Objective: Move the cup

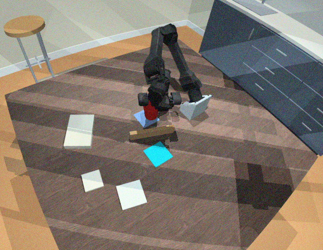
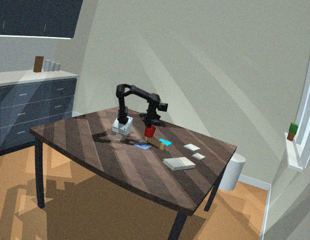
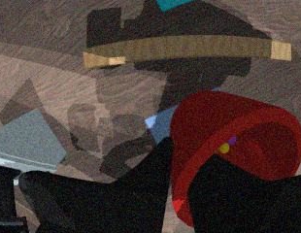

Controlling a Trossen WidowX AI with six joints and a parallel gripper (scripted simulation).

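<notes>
The red cup [image 1: 150, 113] [image 2: 150, 132] [image 3: 209, 109] hangs in the air, tilted slightly in the exterior view. My gripper [image 1: 152, 103] [image 2: 149, 126] [image 3: 176, 144] is shut on its wall, with one finger inside the cup. A yellow marble [image 3: 224, 149] and a purple marble [image 3: 232, 140] show inside; the finger may hide others. The blue pad [image 1: 139, 116] [image 2: 142, 146] [image 3: 161, 127] lies below the cup, partly hidden by it. The cyan pad [image 1: 158, 154] [image 2: 165, 142] [image 3: 176, 4] lies beyond the wooden bar.
The wooden bar [image 1: 153, 132] [image 2: 157, 143] [image 3: 189, 47] stands between the two pads. A large pale slab [image 1: 78, 133] [image 2: 178, 163] and two smaller white tiles [image 1: 92, 180] [image 1: 131, 195] lie farther off. The arm's grey base [image 1: 193, 110] [image 2: 121, 128] is behind.
</notes>
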